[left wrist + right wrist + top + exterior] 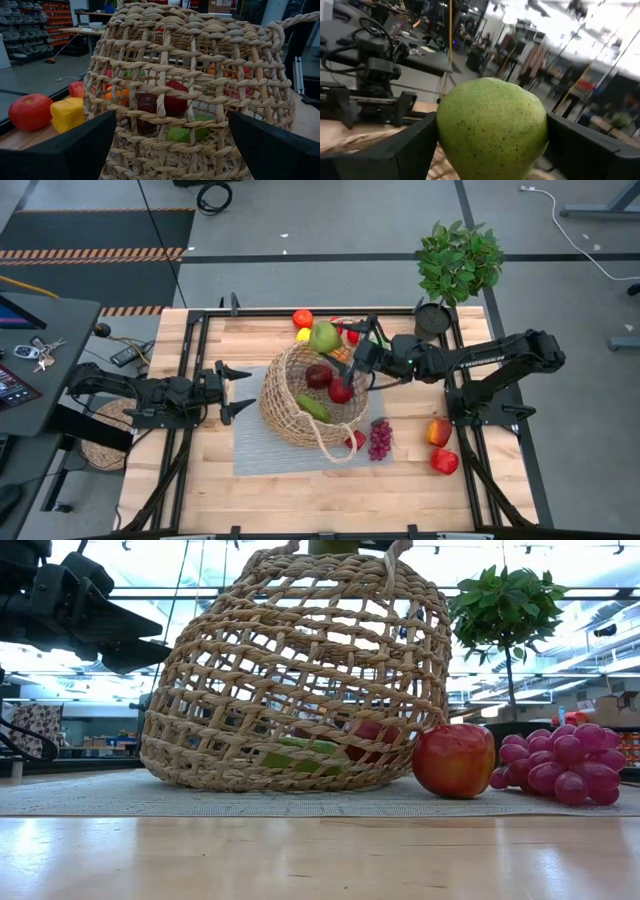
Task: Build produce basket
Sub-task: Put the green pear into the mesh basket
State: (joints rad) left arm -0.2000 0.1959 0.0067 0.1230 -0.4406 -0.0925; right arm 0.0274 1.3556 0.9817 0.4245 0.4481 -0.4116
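Over the far rim of the basket, the right gripper is closed on a green pear; the right wrist view shows the fruit wedged between both dark fingers, filling the gap between them. The pear hangs above the basket's rim, not yet inside it. The left gripper hovers just beside the basket's left wall with its fingers spread wide and nothing between them; its own camera looks straight into the wicker.

The basket stands on a grey mat at mid-table, its looped handle hanging over the near side. Inside lie two dark red pieces and a long green piece, also seen through the weave from the low view. Beyond the basket's far side sit a red tomato-like piece and a yellow piece; the left wrist view shows them side by side, touching or nearly so.

Near the handle, a red apple rests on the mat's edge, with purple grapes just beside it. Two more red apples lie on the bare wood to the right, well apart from the basket. A potted plant stands at the table's far right corner.
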